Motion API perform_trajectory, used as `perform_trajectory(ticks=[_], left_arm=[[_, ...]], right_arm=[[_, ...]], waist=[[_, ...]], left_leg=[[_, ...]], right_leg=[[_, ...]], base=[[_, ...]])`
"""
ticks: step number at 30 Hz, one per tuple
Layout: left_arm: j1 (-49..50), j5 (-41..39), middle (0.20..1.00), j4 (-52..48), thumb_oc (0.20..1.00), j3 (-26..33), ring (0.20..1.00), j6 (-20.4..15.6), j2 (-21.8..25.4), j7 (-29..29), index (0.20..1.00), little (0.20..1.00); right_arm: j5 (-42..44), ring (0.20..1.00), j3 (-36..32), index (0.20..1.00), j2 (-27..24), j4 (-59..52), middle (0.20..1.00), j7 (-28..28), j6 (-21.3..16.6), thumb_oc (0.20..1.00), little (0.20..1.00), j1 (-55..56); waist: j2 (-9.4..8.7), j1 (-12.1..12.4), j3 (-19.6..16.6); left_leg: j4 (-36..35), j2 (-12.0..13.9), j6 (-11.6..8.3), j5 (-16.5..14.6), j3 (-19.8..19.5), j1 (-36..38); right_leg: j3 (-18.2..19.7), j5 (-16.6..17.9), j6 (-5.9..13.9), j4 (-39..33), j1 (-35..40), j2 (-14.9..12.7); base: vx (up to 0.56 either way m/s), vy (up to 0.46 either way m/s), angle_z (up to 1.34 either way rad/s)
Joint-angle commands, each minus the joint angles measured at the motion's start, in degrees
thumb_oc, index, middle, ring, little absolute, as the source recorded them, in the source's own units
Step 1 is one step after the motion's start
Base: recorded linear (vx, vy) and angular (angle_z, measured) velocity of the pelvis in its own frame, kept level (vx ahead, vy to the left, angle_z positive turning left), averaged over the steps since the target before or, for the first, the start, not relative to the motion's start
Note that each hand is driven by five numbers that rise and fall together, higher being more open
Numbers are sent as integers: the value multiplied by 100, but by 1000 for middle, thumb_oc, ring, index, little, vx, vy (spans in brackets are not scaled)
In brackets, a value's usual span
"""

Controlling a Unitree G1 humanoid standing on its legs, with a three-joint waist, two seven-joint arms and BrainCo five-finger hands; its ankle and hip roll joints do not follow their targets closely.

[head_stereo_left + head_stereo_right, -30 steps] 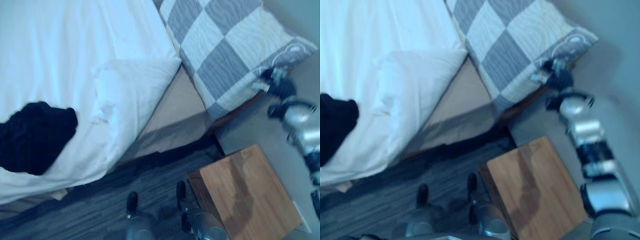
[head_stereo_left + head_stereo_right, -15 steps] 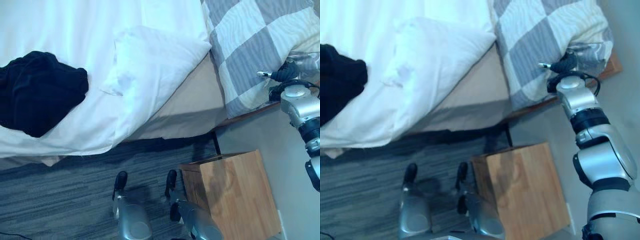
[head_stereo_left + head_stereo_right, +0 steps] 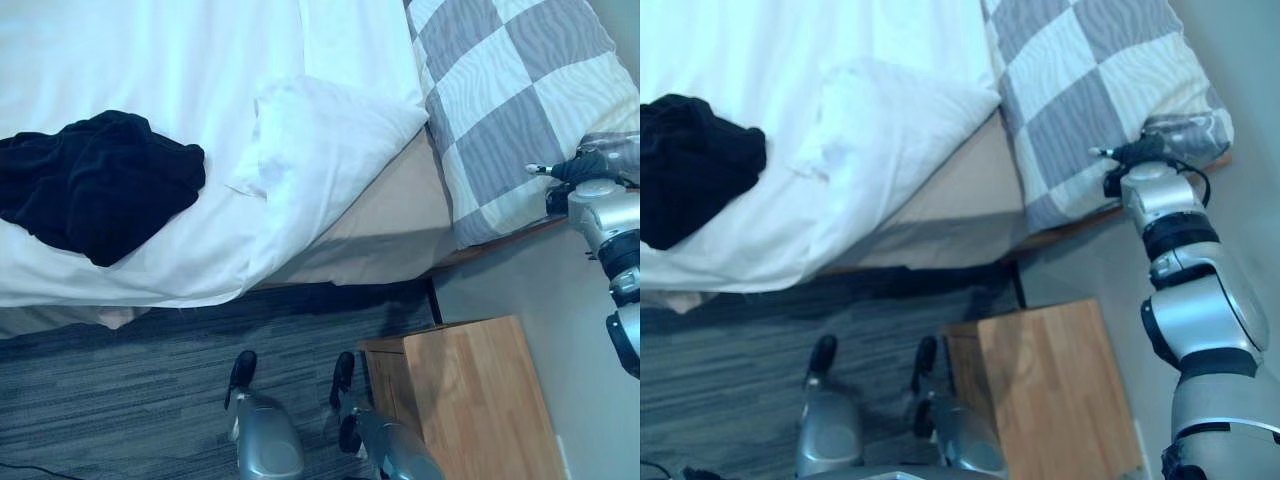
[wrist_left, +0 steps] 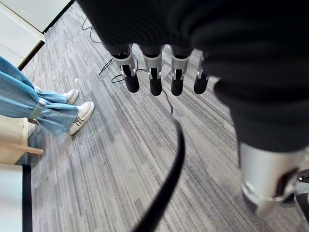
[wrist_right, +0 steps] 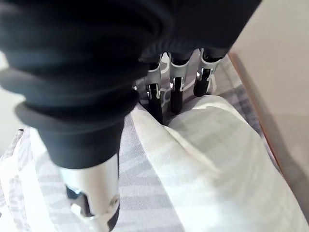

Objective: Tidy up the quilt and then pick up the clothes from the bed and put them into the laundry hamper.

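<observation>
One straight-fingered right hand [image 3: 1127,153] is now pressing the grey-and-white checked pillow [image 3: 510,90] corner; dark crumpled clothes [image 3: 95,185] are waiting beyond.

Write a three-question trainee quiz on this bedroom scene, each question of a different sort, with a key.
1. True or false: the black clothes lie on the white quilt.
2. Which does the right hand touch? A) checked pillow B) wooden nightstand C) black clothes
3. Fill in: the left hand hangs over the grey ____.

Key: 1 true. 2 A. 3 floor.
</observation>
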Motion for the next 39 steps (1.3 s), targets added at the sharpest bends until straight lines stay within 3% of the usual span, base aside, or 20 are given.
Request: perform_trajectory(ticks=[1, 2, 3, 6, 15, 17, 18, 19, 21, 24, 30, 36, 39], left_arm=[[628, 451, 1000, 22, 1000, 10, 1000, -20, 193, -4, 1000, 1000], [737, 550, 1000, -115, 1000, 92, 1000, 35, 58, 1, 1000, 1000], [747, 543, 1000, -134, 1000, 97, 1000, 57, 45, -8, 1000, 1000], [780, 585, 1000, -351, 1000, 203, 1000, 282, -76, -81, 1000, 1000], [777, 542, 1000, -393, 1000, 216, 1000, 396, -105, -91, 1000, 1000], [728, 532, 1000, -420, 1000, 265, 1000, 515, -115, -165, 1000, 1000], [573, 374, 1000, -328, 1000, 159, 1000, 850, -120, -164, 1000, 1000], [478, 307, 1000, -268, 1000, 82, 1000, 895, -50, -147, 1000, 1000], [368, 289, 1000, -235, 1000, 7, 1000, 896, 57, -159, 1000, 1000], [234, 164, 1000, -125, 1000, -77, 1000, 806, 280, -179, 1000, 1000], [442, -24, 1000, -67, 1000, 54, 1000, 415, 393, -123, 1000, 1000], [391, 35, 1000, -102, 1000, 74, 1000, 259, 651, 40, 1000, 1000], [303, -370, 1000, -88, 1000, 60, 1000, 287, 734, -40, 1000, 1000]], right_arm=[[181, 1000, -187, 1000, -268, -383, 1000, 237, 39, 1000, 1000, 460], [52, 1000, -800, 1000, -360, -992, 1000, 207, 214, 1000, 1000, 1547], [32, 1000, -886, 1000, -374, -1093, 1000, 225, 208, 1000, 1000, 1708], [-438, 1000, -1747, 1000, -439, -2253, 1000, 192, 260, 1000, 1000, 3201], [-570, 1000, -1886, 1000, -456, -2642, 1000, 91, 299, 1000, 1000, 3482], [-784, 1000, -2073, 1000, -550, -3127, 1000, 2, 147, 1000, 1000, 3705], [-1214, 1000, -1663, 1000, -707, -3708, 1000, 22, -41, 1000, 1000, 2761], [-1277, 1000, -1261, 1000, -664, -3443, 1000, -171, -2, 1000, 1000, 2063], [-1260, 1000, -897, 1000, -641, -3106, 1000, -340, 40, 1000, 1000, 1347], [-1144, 1000, -142, 1000, -658, -2253, 1000, -550, -377, 1000, 1000, 3], [-948, 1000, 410, 1000, -686, -1663, 1000, -367, -791, 1000, 1000, -805], [-1066, 1000, 781, 1000, -60, -1225, 1000, -428, -366, 1000, 1000, -977], [-1307, 1000, 957, 1000, 144, -841, 1000, -581, -424, 1000, 1000, -1075]], waist=[[-110, 91, -408], [-81, -141, -543], [-79, -165, -559], [-39, -554, -744], [-30, -640, -808], [-15, -756, -875], [15, -640, -878], [-5, -474, -827], [-46, -342, -755], [-107, -59, -483], [-164, 230, -275], [-295, 556, -52], [-258, 671, 91]], left_leg=[[-118, -238, 569, -203, 419, 68], [-55, -274, 632, -303, 575, 250], [-51, -273, 636, -314, 599, 274], [-59, -264, 701, -411, 878, 593], [-85, -275, 718, -445, 966, 713], [-109, -272, 726, -469, 1055, 847], [-128, -320, 710, -521, 1002, 987], [-102, -321, 684, -514, 913, 874], [-110, -310, 653, -456, 820, 692], [-132, -288, 600, -335, 524, 285], [-197, -304, 568, -220, 237, 14], [-54, -273, 550, -182, 64, -300], [-29, -270, 540, -153, -31, -460]], right_leg=[[343, -649, 556, 26, 625, -271], [487, -642, 575, 50, 695, -319], [504, -641, 579, 51, 705, -324], [694, -614, 626, 51, 823, -370], [762, -604, 649, 22, 885, -384], [796, -596, 681, 13, 955, -415], [752, -608, 726, -3, 1089, -496], [686, -618, 740, -33, 1071, -507], [625, -617, 751, -39, 978, -507], [549, -607, 740, -39, 784, -418], [383, -597, 717, -39, 663, -348], [171, -601, 690, -25, 602, -290], [105, -601, 693, -39, 542, -273]], base=[[-74, 212, -16], [-75, 217, -18], [-75, 216, -28], [-26, 121, -44], [3, 20, -26], [116, 46, 11], [222, -21, 5], [208, -40, -11], [-51, -96, -5], [-87, -102, 81], [-2, -35, 48], [116, -130, 29], [-17, -102, 20]])
